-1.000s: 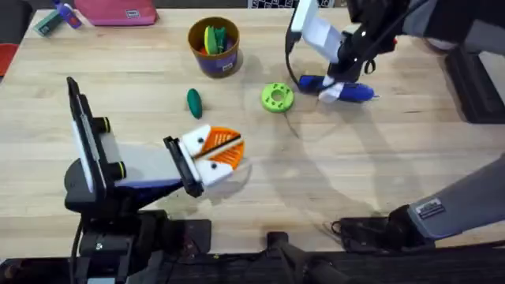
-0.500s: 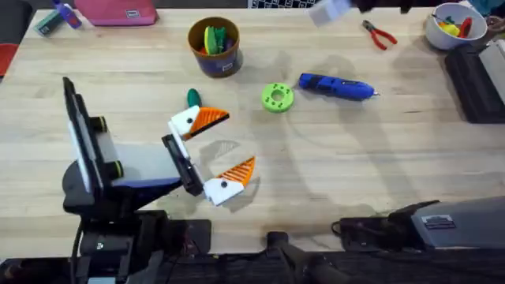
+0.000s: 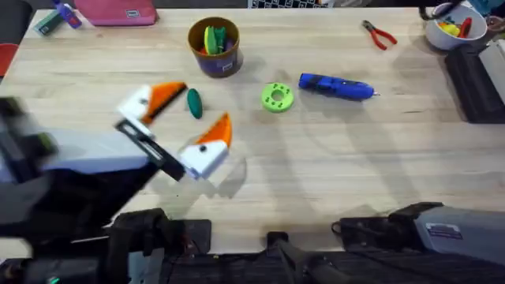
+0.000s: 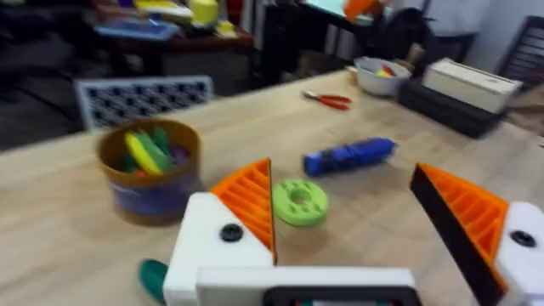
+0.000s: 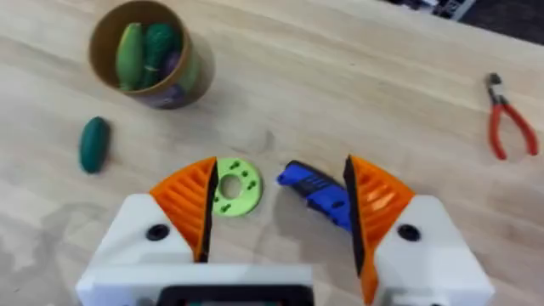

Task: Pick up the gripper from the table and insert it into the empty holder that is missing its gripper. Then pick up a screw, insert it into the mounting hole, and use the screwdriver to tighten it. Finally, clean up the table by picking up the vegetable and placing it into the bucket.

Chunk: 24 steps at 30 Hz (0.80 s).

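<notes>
Surface: pale wood planks [image 3: 316, 181], tools spread along the far half.
Left hand [image 3: 180, 120]: I see it spread wide, orange pads apart, near the vegetable [image 3: 193, 102], nothing pinched.
Right hand [image 5: 280, 223]: spread too, empty, looking down on the screwdriver [image 5: 316, 192] and the green disc [image 5: 232, 186].
Bucket [image 3: 214, 46]: stands just beyond the vegetable, already holding toy produce.
Screwdriver [image 3: 338, 86]: lies flat, right of the green disc [image 3: 277, 97].
Step in hand: probably the cleanup pick, though the left arm is smeared overhead, so I hedge.
Doing it well: I'd centre the pads across the cucumber's narrow middle, lower until nearly touching wood, then close gently so it doesn't roll away.
</notes>
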Each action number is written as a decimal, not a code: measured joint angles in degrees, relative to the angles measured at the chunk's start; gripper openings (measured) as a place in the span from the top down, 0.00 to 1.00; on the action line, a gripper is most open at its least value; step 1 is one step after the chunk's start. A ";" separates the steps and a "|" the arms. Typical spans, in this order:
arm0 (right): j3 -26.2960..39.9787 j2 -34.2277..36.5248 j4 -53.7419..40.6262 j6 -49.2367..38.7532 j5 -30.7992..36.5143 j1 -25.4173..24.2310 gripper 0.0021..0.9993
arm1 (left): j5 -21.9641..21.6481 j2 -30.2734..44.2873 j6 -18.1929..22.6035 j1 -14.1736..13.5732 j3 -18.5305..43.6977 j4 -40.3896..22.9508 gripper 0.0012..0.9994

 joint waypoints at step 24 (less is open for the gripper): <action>-25.09 -29.70 -10.31 12.15 -6.04 0.11 0.00 | -18.26 33.99 12.68 2.20 16.51 -12.84 0.01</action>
